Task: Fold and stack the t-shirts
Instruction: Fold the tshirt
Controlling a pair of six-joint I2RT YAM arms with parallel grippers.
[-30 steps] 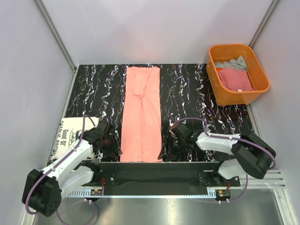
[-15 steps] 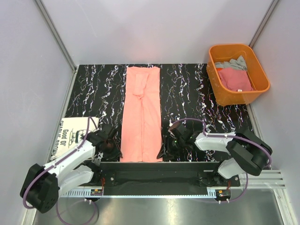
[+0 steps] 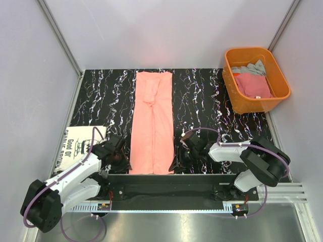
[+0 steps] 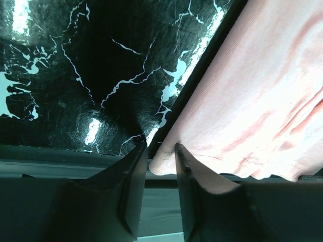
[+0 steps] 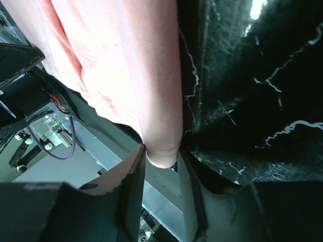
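A salmon-pink t-shirt point(image 3: 152, 121) lies folded into a long strip down the middle of the black marbled table point(image 3: 202, 101). My left gripper point(image 3: 122, 162) is at its near-left corner. In the left wrist view the jaws point(image 4: 160, 151) are closed narrowly on that corner point(image 4: 162, 162). My right gripper point(image 3: 176, 162) is at the near-right corner. In the right wrist view its jaws point(image 5: 161, 156) pinch the rounded cloth corner point(image 5: 164, 146) on both sides. The corners hang at the table's near edge.
A white t-shirt with black lettering point(image 3: 75, 143) lies folded at the near left, beside my left arm. An orange plastic tub point(image 3: 229, 85) stands at the far right and holds a grey t-shirt point(image 3: 250, 69) and a deeper pink one point(image 3: 254, 84).
Both grippers have barely moved and are still at the salmon-pink shirt's near corners. The shirt itself has not shifted.
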